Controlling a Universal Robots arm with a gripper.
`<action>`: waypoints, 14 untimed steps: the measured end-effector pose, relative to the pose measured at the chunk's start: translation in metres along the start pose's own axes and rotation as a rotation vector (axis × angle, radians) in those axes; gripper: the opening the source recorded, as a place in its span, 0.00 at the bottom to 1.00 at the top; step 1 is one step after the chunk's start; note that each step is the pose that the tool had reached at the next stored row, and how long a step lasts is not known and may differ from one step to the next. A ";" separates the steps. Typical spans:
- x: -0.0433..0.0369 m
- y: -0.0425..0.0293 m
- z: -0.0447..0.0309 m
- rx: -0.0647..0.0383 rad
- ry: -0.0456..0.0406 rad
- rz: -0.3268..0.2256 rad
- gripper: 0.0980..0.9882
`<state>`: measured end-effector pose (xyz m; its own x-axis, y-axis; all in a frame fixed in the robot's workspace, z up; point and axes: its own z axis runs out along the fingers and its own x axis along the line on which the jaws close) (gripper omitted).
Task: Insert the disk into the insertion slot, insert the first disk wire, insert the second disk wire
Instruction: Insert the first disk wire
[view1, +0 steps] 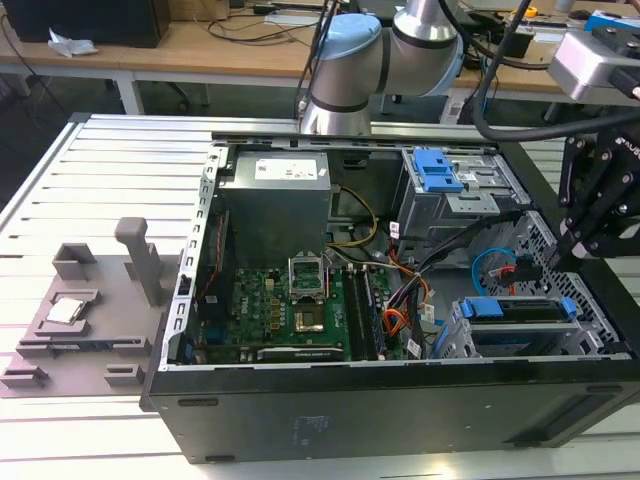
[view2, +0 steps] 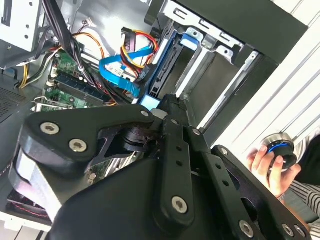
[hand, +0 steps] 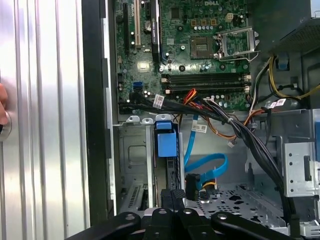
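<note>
The computer case (view1: 400, 420) lies open on the slatted table (view1: 110, 170), motherboard (view1: 290, 310) in plain sight; down at the corner of the case on the exterior view's right, the disk (view1: 520, 311) is already seated in the insertion slot (view1: 462, 342), its blue carrier frame standing on edge between the silver cage walls; the arm (view1: 350, 60) reaches in from the far side of the case, and the gripper (view1: 550, 260) hangs just above the disk's end; in the first wrist view the gripper (hand: 173, 193) points straight down at the disk (hand: 166, 142), the two black fingers (hand: 167, 196) drawn together with hardly a slit between them; whether anything is pinched there, I cannot tell; a blue flat cable (hand: 206, 165) loops loose just beside the disk, and a bundle of black wires (hand: 250, 140) crosses above it; in the second wrist view the gripper (view2: 167, 100) sits right at the disk's (view2: 161, 75) edge, blue cable (view2: 117, 70) just beside it; beyond the case, a person's hand (view2: 267, 167) grips a round knob (view2: 278, 145).
</note>
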<state>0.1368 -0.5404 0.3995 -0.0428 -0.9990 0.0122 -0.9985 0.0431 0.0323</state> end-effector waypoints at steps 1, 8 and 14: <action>0.0000 -0.0004 0.0017 0.000 0.0002 0.000 0.01; -0.0001 -0.0012 0.0078 0.000 0.0001 0.000 0.01; -0.0002 -0.0013 0.0107 0.000 0.0003 0.000 0.01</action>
<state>0.1377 -0.5404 0.3888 -0.0428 -0.9990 0.0125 -0.9985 0.0431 0.0326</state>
